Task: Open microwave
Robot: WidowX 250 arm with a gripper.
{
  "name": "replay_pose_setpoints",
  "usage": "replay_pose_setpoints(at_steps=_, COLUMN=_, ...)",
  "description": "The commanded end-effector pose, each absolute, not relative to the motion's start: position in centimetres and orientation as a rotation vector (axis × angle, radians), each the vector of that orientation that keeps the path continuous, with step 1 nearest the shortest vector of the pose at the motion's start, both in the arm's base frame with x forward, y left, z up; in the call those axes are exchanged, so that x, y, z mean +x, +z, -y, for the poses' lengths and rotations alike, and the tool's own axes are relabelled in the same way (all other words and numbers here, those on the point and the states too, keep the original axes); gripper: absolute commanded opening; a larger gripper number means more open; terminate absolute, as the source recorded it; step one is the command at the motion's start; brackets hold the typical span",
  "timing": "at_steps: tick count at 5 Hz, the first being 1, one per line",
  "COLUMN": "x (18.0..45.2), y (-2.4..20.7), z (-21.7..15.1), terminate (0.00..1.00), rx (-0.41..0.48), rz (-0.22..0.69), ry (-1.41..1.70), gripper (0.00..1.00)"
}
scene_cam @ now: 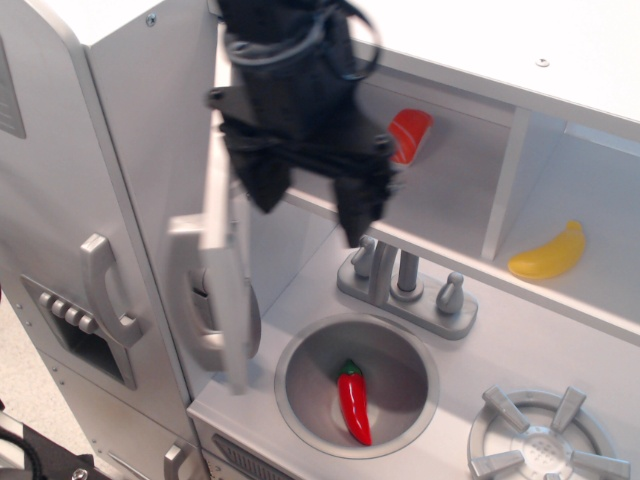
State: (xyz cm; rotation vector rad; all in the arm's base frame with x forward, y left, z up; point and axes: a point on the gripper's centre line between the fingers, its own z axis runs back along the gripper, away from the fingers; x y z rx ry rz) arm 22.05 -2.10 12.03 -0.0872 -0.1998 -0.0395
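The microwave door (222,262) is swung wide open to the left, seen almost edge-on, with its vertical bar handle (190,290) facing left. The open microwave compartment (440,190) shows a red object (411,133) inside. My black gripper (310,205) hangs in front of the compartment's left part, just right of the door's edge. Its two fingers (362,212) are spread apart with nothing between them. It is blurred by motion.
A tall grey fridge door (60,250) with handle and dispenser stands at left. A yellow banana (548,254) lies in the right shelf. Below are a faucet (405,285), a round sink (356,385) with a red chilli pepper (353,402), and a burner (545,440).
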Motion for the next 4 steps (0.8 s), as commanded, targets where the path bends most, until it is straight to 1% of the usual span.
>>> replay_pose_setpoints(at_steps=1, x=21.6, y=17.1, z=-0.9, terminate=0.00, rx=-0.083, rz=0.192, ry=-0.062, gripper=1.00)
replay_pose_setpoints(at_steps=2, x=22.8, y=19.7, z=-1.4, terminate=0.00, rx=-0.138, rz=0.157, ry=-0.068, gripper=1.00)
replay_pose_setpoints(at_steps=3, x=22.8, y=19.7, z=-1.4, terminate=0.00, rx=-0.138, rz=0.157, ry=-0.068, gripper=1.00)
replay_pose_setpoints(at_steps=4, x=22.8, y=19.7, z=-1.4, terminate=1.00, rx=-0.138, rz=0.157, ry=-0.068, gripper=1.00)
